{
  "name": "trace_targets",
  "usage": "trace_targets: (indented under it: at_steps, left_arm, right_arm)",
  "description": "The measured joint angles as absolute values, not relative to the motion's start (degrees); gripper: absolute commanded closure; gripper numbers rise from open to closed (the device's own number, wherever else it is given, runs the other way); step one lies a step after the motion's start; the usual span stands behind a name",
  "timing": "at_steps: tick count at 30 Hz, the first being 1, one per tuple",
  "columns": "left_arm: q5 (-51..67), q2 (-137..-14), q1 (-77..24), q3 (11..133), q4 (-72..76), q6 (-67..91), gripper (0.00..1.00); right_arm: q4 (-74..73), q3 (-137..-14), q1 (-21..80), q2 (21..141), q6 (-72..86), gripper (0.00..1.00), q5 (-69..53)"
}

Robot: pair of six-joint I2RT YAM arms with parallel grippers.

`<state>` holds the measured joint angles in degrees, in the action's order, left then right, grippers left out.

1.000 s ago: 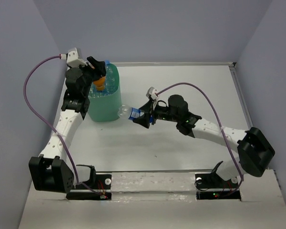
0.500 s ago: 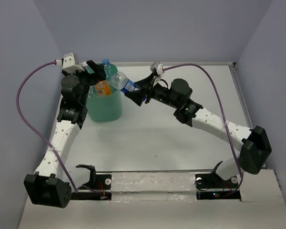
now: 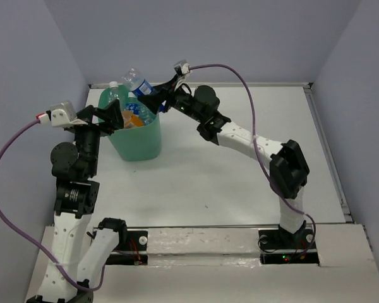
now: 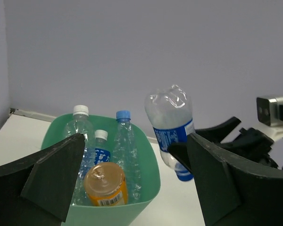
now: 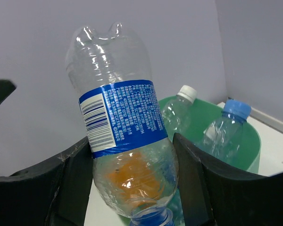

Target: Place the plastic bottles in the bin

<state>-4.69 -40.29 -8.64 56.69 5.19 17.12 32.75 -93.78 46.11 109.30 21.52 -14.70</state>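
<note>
The mint-green bin (image 3: 141, 144) stands at the back left of the table. Inside it are an orange bottle (image 4: 106, 184) and three clear bottles: one white-capped (image 4: 79, 123), one small with a blue label (image 4: 101, 150) and one blue-capped (image 4: 124, 141). My right gripper (image 3: 153, 101) is shut on a clear blue-labelled bottle (image 5: 120, 136), held cap-down just above the bin's far right rim (image 5: 254, 137). My left gripper (image 4: 136, 146) hangs open and empty over the bin's near left side.
The back wall rises close behind the bin and the left wall beside it. Purple cables (image 3: 240, 82) loop from both wrists. A tiny dark speck (image 3: 205, 205) lies on the white table. A metal rail (image 3: 325, 145) runs along the right edge.
My left gripper opened, dropped the orange bottle into the bin and drew back toward the near left. My right arm lifted its bottle higher and carried it over the bin.
</note>
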Motion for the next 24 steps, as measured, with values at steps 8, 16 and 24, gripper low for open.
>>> trace_targets:
  at_steps: [8, 16, 24]
  left_arm:
    - [-4.1, -37.7, -8.6, 53.1, 4.3, 17.0, 0.01]
    - [-3.7, -35.8, -8.6, 52.1, 3.6, 17.0, 0.01]
    - [-4.9, -33.1, -8.6, 52.0, 4.1, 17.0, 0.01]
  right_arm:
    - [34.1, -107.4, 46.2, 123.3, 24.3, 0.43, -14.8]
    - [34.3, -109.3, 46.4, 127.1, 24.9, 0.06, -13.8]
    - [34.3, -106.3, 47.8, 122.8, 24.2, 0.02, -13.3]
